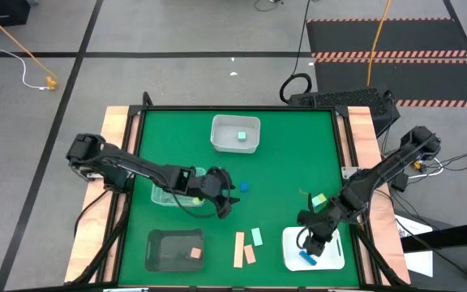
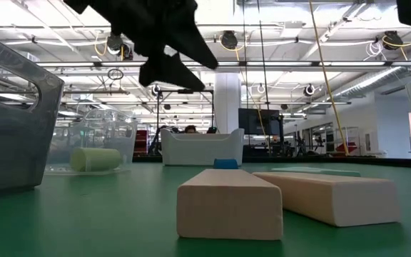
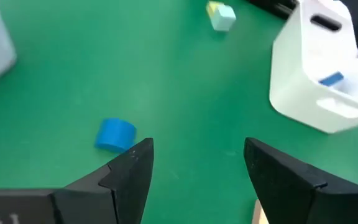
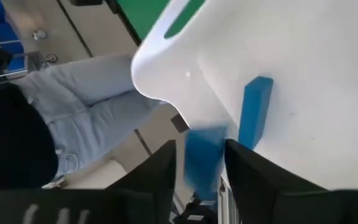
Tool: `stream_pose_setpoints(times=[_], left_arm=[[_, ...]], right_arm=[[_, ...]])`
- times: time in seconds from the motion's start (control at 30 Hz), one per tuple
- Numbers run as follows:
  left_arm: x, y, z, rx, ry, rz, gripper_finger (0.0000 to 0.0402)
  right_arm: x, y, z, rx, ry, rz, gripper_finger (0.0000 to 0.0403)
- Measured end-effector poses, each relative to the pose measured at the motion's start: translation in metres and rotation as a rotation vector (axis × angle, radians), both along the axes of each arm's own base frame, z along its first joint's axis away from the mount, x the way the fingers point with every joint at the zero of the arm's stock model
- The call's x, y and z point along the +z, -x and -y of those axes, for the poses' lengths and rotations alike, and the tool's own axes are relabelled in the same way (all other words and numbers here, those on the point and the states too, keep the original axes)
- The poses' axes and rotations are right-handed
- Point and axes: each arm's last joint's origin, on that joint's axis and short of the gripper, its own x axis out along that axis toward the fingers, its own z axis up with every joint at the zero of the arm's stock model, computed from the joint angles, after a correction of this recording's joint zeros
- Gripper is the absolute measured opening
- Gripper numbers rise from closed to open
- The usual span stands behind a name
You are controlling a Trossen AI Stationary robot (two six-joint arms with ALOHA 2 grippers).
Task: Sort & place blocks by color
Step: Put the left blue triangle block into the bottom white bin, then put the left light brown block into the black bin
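My left gripper hangs open above the mat's middle, and it shows dark at the top of the low view. A small blue block lies on the mat just beside it, untouched. My right gripper is over the white tray at the near right and is opening to release a blue block. A blue bar lies flat in that tray. A yellow and a mint block sit together on the mat. My right gripper is letting go of the blue block between its two fingers, coming from above and pointing down into the white tray. The block sits beside the blue bar near the tray's rim. I cannot tell whether its underside touches the tray floor.
Two tan-pink bars and a mint bar lie near the front edge. The dark tray holds a tan-pink block. A far white tray holds a mint block. The clear container stands under my left arm. A person's legs stand beyond the table edge.
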Motion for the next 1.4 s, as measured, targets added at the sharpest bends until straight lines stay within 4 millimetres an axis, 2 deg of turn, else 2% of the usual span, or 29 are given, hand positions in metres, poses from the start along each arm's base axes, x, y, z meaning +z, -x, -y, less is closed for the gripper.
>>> stream_pose_setpoints(times=[0.27,0.5,0.67,0.83,0.93,1.03,1.23,1.4], left_arm=[[-0.027,-0.004,0.02,0.011,0.136,-0.085,0.025],[-0.028,-0.003,0.028,-0.027,0.122,-0.087,0.025],[-0.026,0.0,0.046,-0.322,-0.022,-0.058,0.025],[-0.026,0.006,0.062,-0.656,-0.315,-0.013,0.025],[-0.026,0.008,0.067,-0.788,-0.467,0.017,0.025],[-0.03,0.007,0.069,-0.861,-0.549,0.03,0.025],[-0.04,0.003,0.069,-0.911,-0.543,0.033,0.025],[-0.044,-0.005,0.069,-0.702,-0.356,0.038,0.025]], right_arm=[[-0.004,0.0,-0.006,-0.009,0.028,0.008,0.0186],[-0.003,-0.002,-0.007,-0.01,0.036,0.061,0.0224],[0.002,-0.006,-0.009,0.004,0.032,0.162,0.0226],[0.007,-0.012,-0.01,-0.025,0.08,0.316,0.0222],[0.008,-0.015,-0.008,-0.064,0.141,0.388,0.0222],[0.01,-0.018,-0.007,-0.123,0.195,0.449,0.0222],[0.012,-0.022,-0.004,-0.254,0.275,0.509,0.0222],[0.017,-0.027,-0.001,-0.447,0.321,0.583,0.0222]])
